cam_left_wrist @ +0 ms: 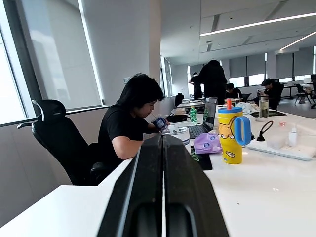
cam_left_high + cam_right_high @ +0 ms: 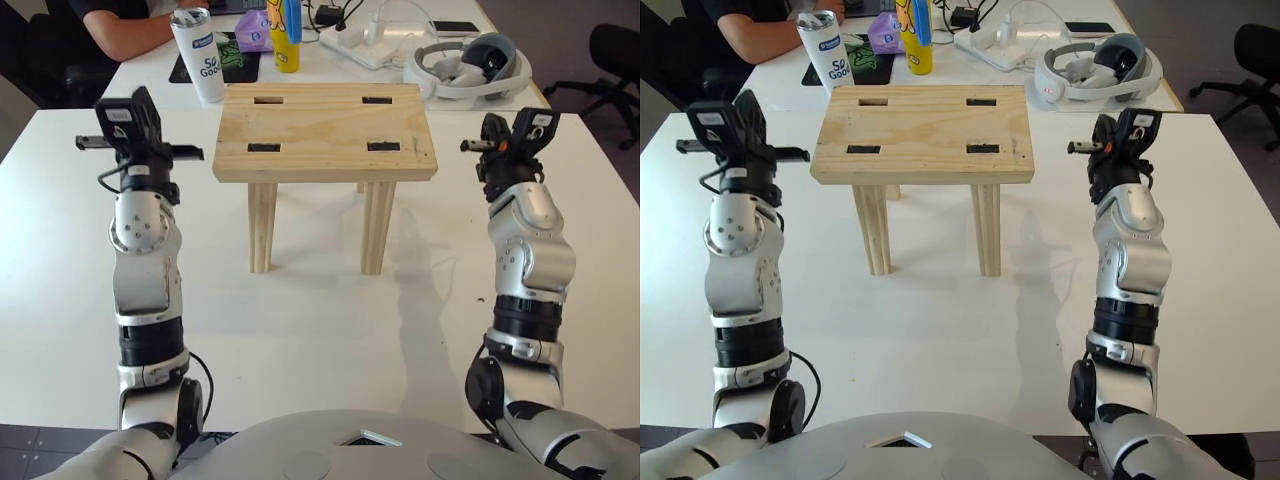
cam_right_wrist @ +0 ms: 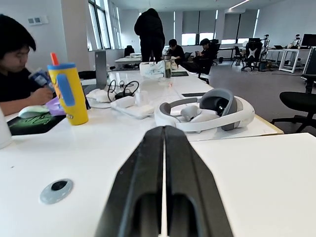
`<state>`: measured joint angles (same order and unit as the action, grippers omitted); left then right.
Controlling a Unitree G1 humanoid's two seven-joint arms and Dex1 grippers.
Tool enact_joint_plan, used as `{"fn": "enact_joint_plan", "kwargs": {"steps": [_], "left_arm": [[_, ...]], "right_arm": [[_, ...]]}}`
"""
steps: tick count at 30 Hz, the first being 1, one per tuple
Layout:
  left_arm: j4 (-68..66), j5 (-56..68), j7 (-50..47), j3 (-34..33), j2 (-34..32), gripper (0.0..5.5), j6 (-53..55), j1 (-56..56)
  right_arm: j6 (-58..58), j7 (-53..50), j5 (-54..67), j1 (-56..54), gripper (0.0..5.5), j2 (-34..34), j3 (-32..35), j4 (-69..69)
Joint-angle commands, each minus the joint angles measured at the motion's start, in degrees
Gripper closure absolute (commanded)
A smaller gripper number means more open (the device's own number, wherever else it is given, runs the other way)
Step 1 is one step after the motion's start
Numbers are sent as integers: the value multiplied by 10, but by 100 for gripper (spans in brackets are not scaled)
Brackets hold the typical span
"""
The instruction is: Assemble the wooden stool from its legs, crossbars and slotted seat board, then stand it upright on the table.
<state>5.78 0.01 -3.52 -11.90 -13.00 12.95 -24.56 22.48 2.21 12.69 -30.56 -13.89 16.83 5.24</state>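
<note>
Stool [image 2: 325,130] stands between left end effector [image 2: 135,140] and right end effector [image 2: 502,140]; both closed, empty.

Left arm [image 2: 143,262]: silver-grey rounded shells, black joint bands, black cable [image 2: 104,180] looped at wrist | Right arm [image 2: 527,250]: matching silver shells, orange mark by black wrist | Left gripper [image 1: 163,139], right gripper [image 3: 164,130]: matte black tapered fingers

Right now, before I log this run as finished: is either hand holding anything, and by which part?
Nothing is held. The left hand and right hand are both shut and empty, apart from the stool standing on the table.
</note>
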Motion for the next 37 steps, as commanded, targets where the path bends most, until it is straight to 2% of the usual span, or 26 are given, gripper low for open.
{"fn": "enact_joint_plan", "kwargs": {"steps": [1,5,11,23,37], "left_arm": [[-119,-13,12,14,-27,550,-19,-103],[-182,-41,-18,23,-33,550,-48,-149],[-179,-3,6,10,-31,550,-65,-169],[-248,3,19,18,-31,550,-127,-208],[-297,25,35,19,-25,550,-135,-219]], "right_arm": [[-33,-35,-32,-86,548,-11,-8,93],[-84,-2,-40,-128,548,-19,-24,153],[-132,5,-40,-166,548,-12,-28,203],[-186,-3,-64,-185,548,-4,-48,254],[-210,4,-61,-189,548,11,-59,269]]}}
